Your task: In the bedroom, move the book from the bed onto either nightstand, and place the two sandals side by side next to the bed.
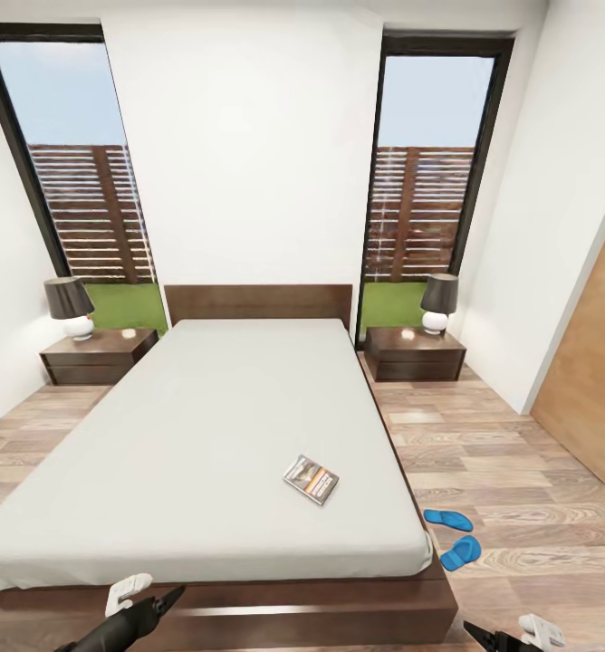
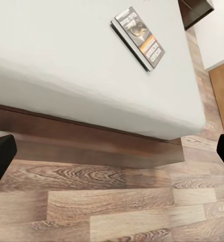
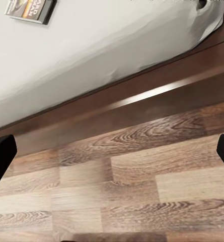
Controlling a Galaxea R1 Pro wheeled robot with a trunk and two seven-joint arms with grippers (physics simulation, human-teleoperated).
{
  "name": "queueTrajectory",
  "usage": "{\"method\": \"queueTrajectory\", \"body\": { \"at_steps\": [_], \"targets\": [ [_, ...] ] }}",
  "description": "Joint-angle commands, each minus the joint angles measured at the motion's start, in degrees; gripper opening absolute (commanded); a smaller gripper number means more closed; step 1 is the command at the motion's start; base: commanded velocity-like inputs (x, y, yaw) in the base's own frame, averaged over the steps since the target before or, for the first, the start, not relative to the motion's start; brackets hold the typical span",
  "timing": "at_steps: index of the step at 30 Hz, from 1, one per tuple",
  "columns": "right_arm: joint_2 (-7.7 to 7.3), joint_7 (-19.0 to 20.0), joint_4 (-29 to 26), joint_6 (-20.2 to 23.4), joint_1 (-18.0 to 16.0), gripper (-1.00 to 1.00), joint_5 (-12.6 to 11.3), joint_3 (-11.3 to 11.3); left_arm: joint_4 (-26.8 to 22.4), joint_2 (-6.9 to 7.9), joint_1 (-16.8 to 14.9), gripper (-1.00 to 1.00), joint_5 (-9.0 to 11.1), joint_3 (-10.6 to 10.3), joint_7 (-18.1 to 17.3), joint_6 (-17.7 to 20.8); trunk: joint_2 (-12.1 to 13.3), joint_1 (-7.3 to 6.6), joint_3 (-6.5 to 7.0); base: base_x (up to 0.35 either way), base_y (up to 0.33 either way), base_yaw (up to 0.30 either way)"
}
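I am standing at the bed's [image 1: 203, 435] foot edge, both grippers wide open and empty; the book [image 1: 311, 479] is lying askew near the mattress's right foot corner, nearer my left gripper than my right gripper.

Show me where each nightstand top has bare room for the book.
On the left nightstand, the lamp fills the wall-side back corner; the front and the bed-side half look bare. On the right nightstand, its lamp crowds the outer back corner; the bed-side front is free. The book lies nearer the right one.
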Motion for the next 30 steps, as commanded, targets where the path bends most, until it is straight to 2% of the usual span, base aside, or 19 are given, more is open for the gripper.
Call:
{"method": "queueTrajectory", "body": {
  "at_steps": [1,30],
  "targets": [
    [-0.01,0.2,0.1,-0.1,-0.1,1.00,0.3,-0.4,0.0,0.01,-0.1,1.00,-0.6,0.4,-0.1,-0.4,0.3,-0.21,0.09,0.000,0.000,0.000],
    [-0.01,0.2,0.1,-0.1,-0.1,1.00,0.4,-0.4,0.0,0.00,-0.1,1.00,-0.6,0.4,-0.1,-0.4,12.0,-6.58,5.30,0.000,0.000,0.000]
  ]
}}
